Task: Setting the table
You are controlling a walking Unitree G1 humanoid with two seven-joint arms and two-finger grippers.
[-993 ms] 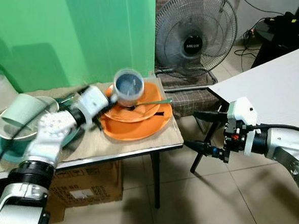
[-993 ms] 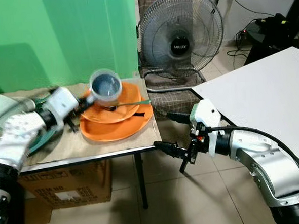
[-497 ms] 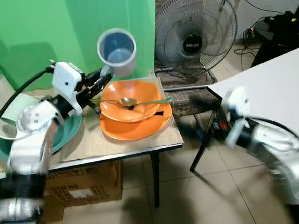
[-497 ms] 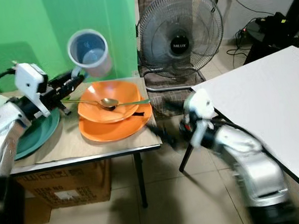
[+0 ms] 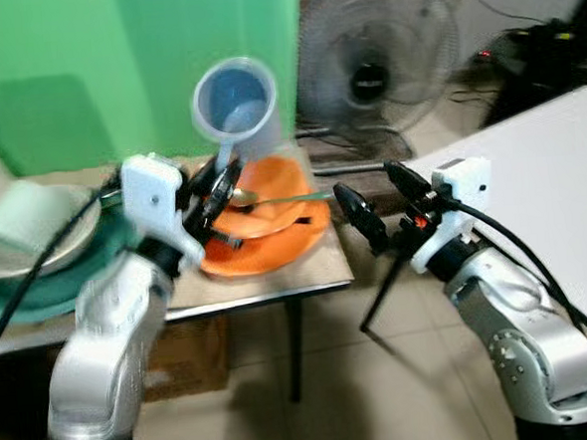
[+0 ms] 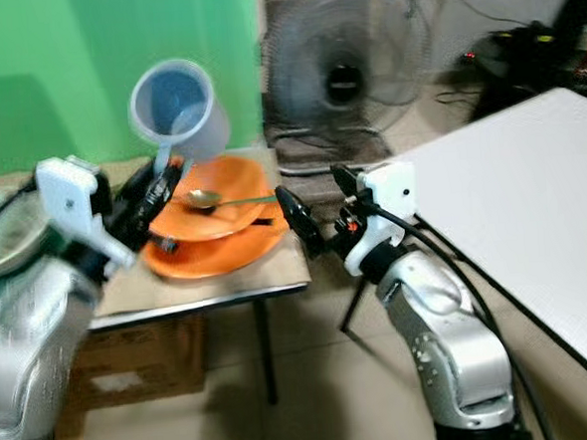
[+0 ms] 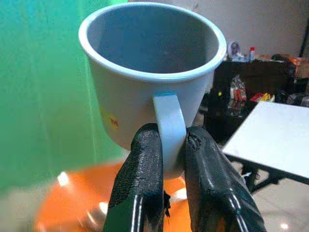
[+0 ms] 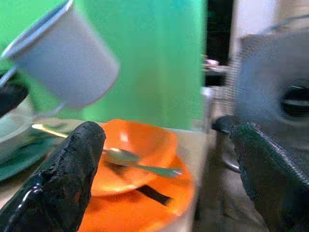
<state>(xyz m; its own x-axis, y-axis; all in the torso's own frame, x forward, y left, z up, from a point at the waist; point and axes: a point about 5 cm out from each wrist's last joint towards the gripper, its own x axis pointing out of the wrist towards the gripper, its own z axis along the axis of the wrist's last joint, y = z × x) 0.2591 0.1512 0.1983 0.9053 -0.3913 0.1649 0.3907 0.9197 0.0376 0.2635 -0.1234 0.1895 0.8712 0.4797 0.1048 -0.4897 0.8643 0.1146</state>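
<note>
Green wall (image 5: pixel 85 73) stands at the far side, behind a small table (image 5: pixel 267 281) with a brown cloth on it. A fan (image 5: pixel 379 70) stands far off on the right, and a big white table (image 5: pixel 560 174) sits at the right edge.

The left gripper (image 7: pixel 166 145) is up in the air above the small table. Its two black fingers (image 7: pixel 140 183) are pinched tight on the handle of a blue cup (image 5: pixel 237 104). The cup is lifted off the table and tipped, with its open mouth facing near. It hangs above the orange bowl (image 5: pixel 268 207).

The orange bowl sits in an orange plate (image 5: pixel 266 252) on the right part of the small table. A spoon (image 5: pixel 272 196) lies across the bowl. On the left part of the table is a green plate (image 5: pixel 38 285) with a pale bowl (image 5: pixel 30 231) on it.

The right gripper (image 5: pixel 377 200) is in the air just right of the orange plate, near the table's right edge. Its fingers (image 8: pixel 67 169) are spread wide apart and hold nothing.
</note>
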